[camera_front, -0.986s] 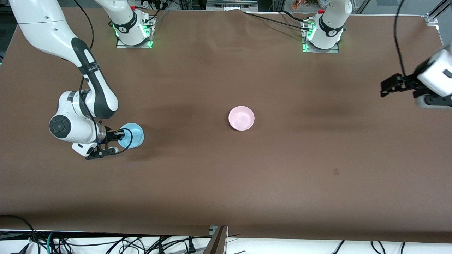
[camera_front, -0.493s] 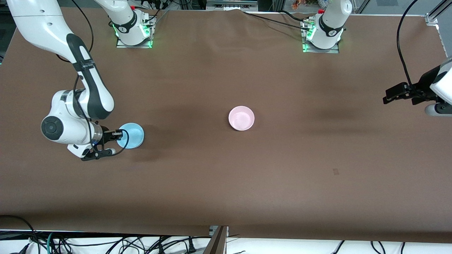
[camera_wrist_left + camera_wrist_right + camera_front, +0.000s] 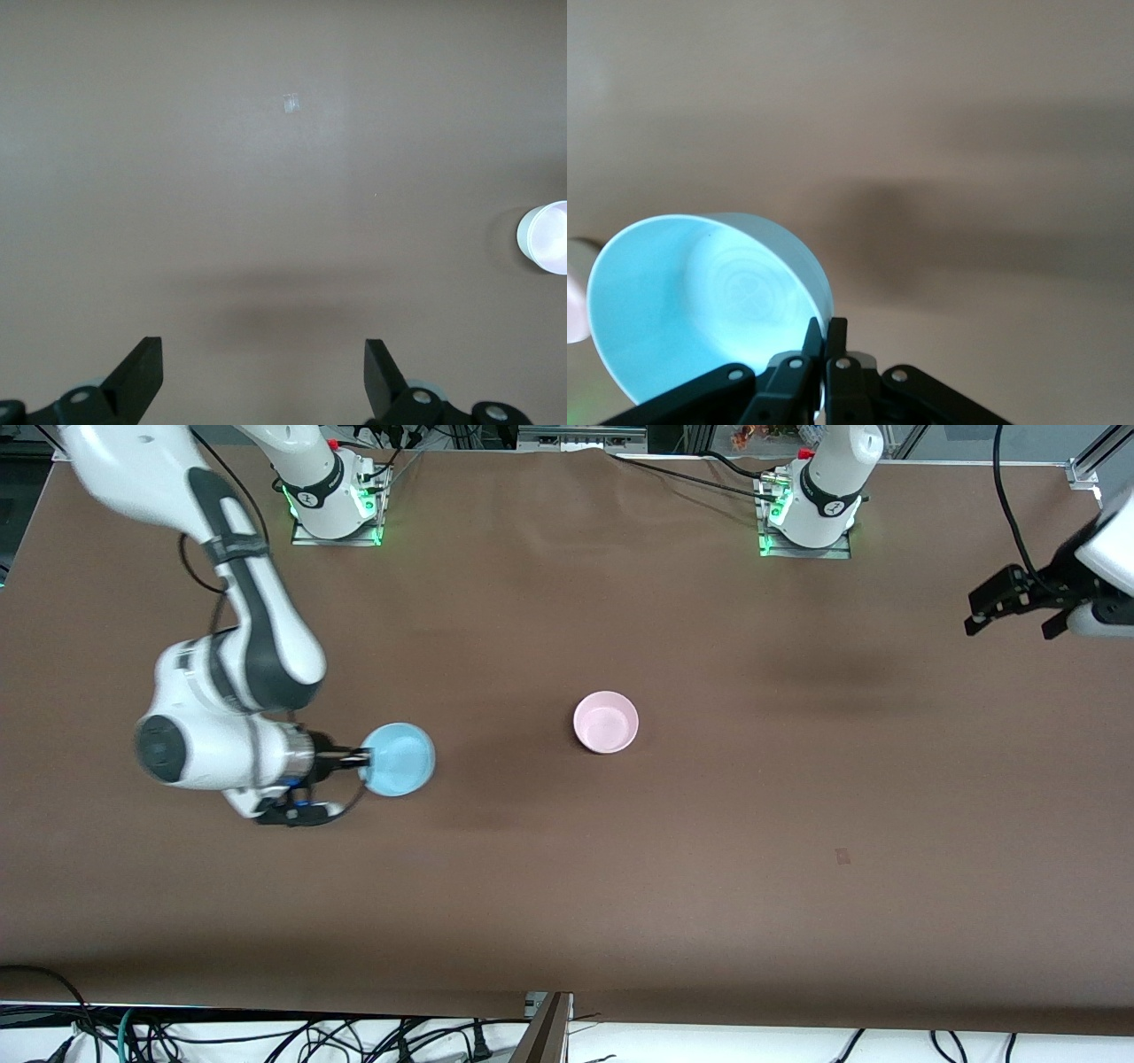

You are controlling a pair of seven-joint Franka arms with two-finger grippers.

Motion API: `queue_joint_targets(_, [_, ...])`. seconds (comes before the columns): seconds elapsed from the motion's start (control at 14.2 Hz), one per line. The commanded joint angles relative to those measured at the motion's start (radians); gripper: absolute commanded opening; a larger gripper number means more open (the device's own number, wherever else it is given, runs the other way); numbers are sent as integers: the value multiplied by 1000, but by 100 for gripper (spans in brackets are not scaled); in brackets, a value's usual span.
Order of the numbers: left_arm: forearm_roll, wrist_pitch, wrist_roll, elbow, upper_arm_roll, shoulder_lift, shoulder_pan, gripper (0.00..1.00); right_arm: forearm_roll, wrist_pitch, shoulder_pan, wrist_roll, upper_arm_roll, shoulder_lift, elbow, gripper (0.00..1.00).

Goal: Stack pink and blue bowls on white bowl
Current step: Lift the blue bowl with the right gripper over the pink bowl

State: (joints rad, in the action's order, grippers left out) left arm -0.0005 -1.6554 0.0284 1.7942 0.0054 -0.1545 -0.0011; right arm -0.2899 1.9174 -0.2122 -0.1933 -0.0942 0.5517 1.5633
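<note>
The light blue bowl (image 3: 399,759) hangs above the table, tilted, with my right gripper (image 3: 363,759) shut on its rim. In the right wrist view the fingers (image 3: 825,323) pinch the wall of the blue bowl (image 3: 682,301), and its inside is empty. The pale pink bowl (image 3: 605,722) stands upright mid-table, apart from the blue one, toward the left arm's end. It also shows pale in the left wrist view (image 3: 545,239). My left gripper (image 3: 1010,607) hangs open and empty over the left arm's end of the table, with bare cloth between its fingers (image 3: 263,354). The white bowl is hidden or out of view.
A brown cloth (image 3: 709,850) covers the table. The two arm bases (image 3: 332,496) (image 3: 811,509) stand along the edge farthest from the front camera. Cables (image 3: 266,1036) hang below the near edge. A small pale mark (image 3: 842,856) lies on the cloth.
My right gripper has lifted the blue bowl and carried it toward the pink bowl. My left gripper, still open, has drifted toward the bases' edge of the table.
</note>
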Motion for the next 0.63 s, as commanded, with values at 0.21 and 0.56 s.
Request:
queue_joint_targets(0.21, [14,-29,12,28,-35,-11,33,100,-100,17,-269,-341,10,68,-74,0])
queue_joint_targets(0.56, [14,-29,15,-18,2,27,1,100,-101,185,-420,-511,10,111,-72,0])
